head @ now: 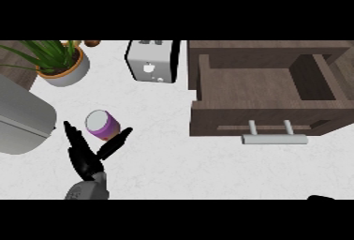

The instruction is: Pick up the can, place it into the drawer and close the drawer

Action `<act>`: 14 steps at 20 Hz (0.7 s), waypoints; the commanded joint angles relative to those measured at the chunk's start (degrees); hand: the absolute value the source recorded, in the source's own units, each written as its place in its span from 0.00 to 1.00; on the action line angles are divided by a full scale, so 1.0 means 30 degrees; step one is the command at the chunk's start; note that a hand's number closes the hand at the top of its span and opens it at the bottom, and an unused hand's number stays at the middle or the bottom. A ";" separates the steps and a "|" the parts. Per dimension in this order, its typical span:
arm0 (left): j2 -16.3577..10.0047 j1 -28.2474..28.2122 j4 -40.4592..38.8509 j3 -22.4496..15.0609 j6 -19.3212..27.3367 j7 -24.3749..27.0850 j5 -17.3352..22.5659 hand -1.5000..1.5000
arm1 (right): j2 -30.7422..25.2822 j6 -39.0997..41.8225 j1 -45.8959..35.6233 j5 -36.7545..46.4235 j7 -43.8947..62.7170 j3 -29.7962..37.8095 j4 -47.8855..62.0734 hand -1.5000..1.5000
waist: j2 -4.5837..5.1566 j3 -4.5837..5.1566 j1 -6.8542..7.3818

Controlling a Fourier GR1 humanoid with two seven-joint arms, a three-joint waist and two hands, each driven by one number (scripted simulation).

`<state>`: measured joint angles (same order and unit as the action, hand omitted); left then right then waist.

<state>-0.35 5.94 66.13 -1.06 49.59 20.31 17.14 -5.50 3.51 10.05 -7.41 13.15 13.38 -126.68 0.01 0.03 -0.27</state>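
**Black and grey**

The left hand (pixel 88 161) was black all over. Its fingers (pixel 75 138) were long and thin, like sticks, and each one came to a narrow tip. The thumb was black too. Light made small pale spots on the black. The hand joined onto a grey arm (pixel 84 191), which looked round and dull. Of the right hand (pixel 319 197), only a small black bit showed at the bottom edge.

One can (pixel 101 123), one drawer (pixel 257 85), one toaster (pixel 153 61), one plant (pixel 55 54)
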 commanded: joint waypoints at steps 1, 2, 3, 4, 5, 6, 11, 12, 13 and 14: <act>0.0111 0.0140 -0.1834 0.0356 -0.0938 0.2027 0.1843 0.00 | 0.0058 -0.0250 -0.0229 -0.0080 0.1415 0.0084 -0.1263 0.00 | -0.0004 -0.0001 0.0004; 0.0112 0.0784 -0.2609 0.1371 -0.1178 0.2385 0.1588 0.00 | 0.0059 0.0629 0.0194 -0.0299 -0.0534 0.0721 0.0462 0.00 | 0.0000 -0.0007 0.0001; 0.0113 0.0247 -0.2674 0.0433 -0.0545 0.3302 0.2889 0.00 | 0.0418 0.0949 0.1626 -0.0708 -0.0698 0.0819 -0.0927 0.00 | -0.0010 -0.0003 -0.0062; 0.0113 0.1180 -0.3225 0.1266 -0.1350 0.2680 0.2538 0.00 | -0.0400 0.0552 -0.0133 -0.0714 0.1189 0.0967 -0.0760 0.00 | -0.0001 -0.0003 -0.0001; 0.0114 0.2025 -0.4940 0.1608 -0.1385 0.3916 0.3360 0.00 | 0.0117 -0.0098 -0.0651 0.0555 0.0549 0.0300 -0.0043 0.00 | 0.0016 0.0001 -0.0012; 0.0039 0.0223 -0.3985 0.2628 -0.2792 0.4319 0.2763 0.00 | -0.0535 0.0982 -0.0227 -0.0908 0.0271 0.1200 -0.0017 0.00 | 0.0003 -0.0004 0.0026; 0.0111 0.3046 -0.7543 0.3760 -0.2797 0.5884 0.3655 0.00 | 0.0074 0.0339 -0.0761 0.0135 0.0942 0.0673 0.0001 0.00 | 0.0007 -0.0003 0.0002; -0.0597 0.3241 -0.8584 0.4517 -0.4355 0.5844 0.3680 0.00 | 0.0471 0.0911 0.0158 0.0330 -0.0251 0.0419 -0.0300 0.00 | 0.0011 -0.0003 -0.0030; -0.0308 0.4116 -0.9992 0.4761 -0.4532 0.6511 0.3703 0.00 | -0.0438 0.0549 -0.1079 -0.0328 0.1507 0.1053 -0.0638 0.00 | 0.0025 0.0003 -0.0053; -0.1118 0.3496 -0.8450 0.4116 -0.4490 0.5262 0.3337 0.00 | 0.0446 0.1110 0.0581 -0.0253 0.0296 0.0829 -0.0936 0.00 | -0.0003 -0.0007 -0.0032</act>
<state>-1.43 14.79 43.28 10.26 38.82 36.17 27.10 -5.27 5.76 9.70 -7.85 14.36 15.78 -127.78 0.05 0.04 -0.35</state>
